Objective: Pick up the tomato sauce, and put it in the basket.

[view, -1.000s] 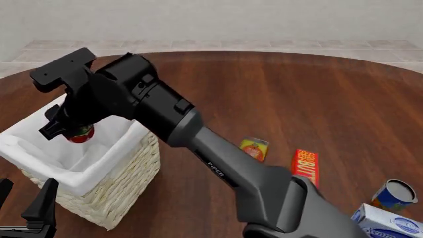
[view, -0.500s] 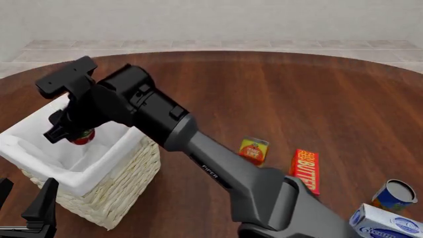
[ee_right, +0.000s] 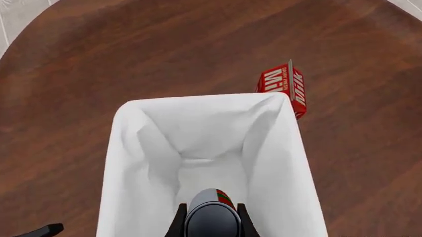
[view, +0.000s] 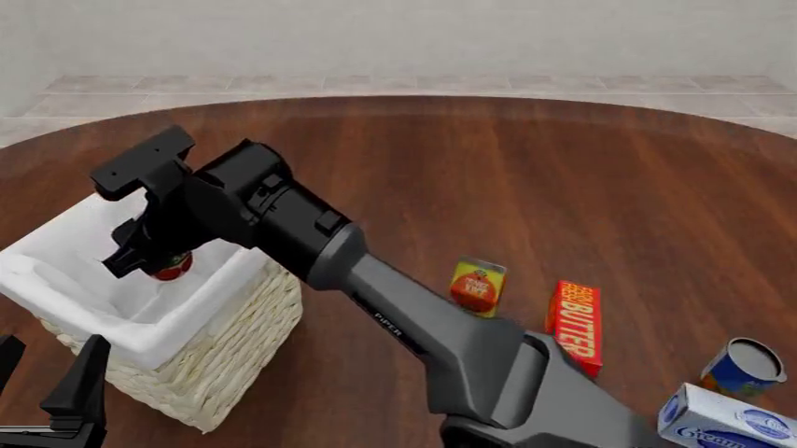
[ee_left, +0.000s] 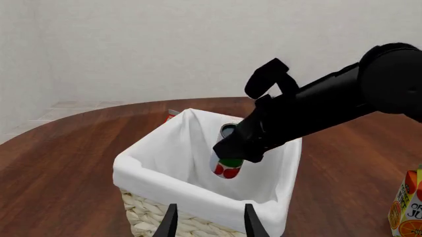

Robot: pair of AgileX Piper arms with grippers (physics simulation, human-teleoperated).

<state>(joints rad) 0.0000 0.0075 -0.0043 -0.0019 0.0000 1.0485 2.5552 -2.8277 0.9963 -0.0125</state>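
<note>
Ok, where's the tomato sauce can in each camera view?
Left wrist: tomato sauce in the right pincer, over the basket.
Front: at picture's left, inside the basket's rim.
Right wrist: bottom centre, between the fingers.
Shared landmark: the basket's white liner.

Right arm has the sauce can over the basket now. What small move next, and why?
Probably open the right gripper. It holds the tomato sauce inside the basket opening, below the liner rim, with white liner directly beneath, so it should drop in. The left gripper sits open, apart.
</note>
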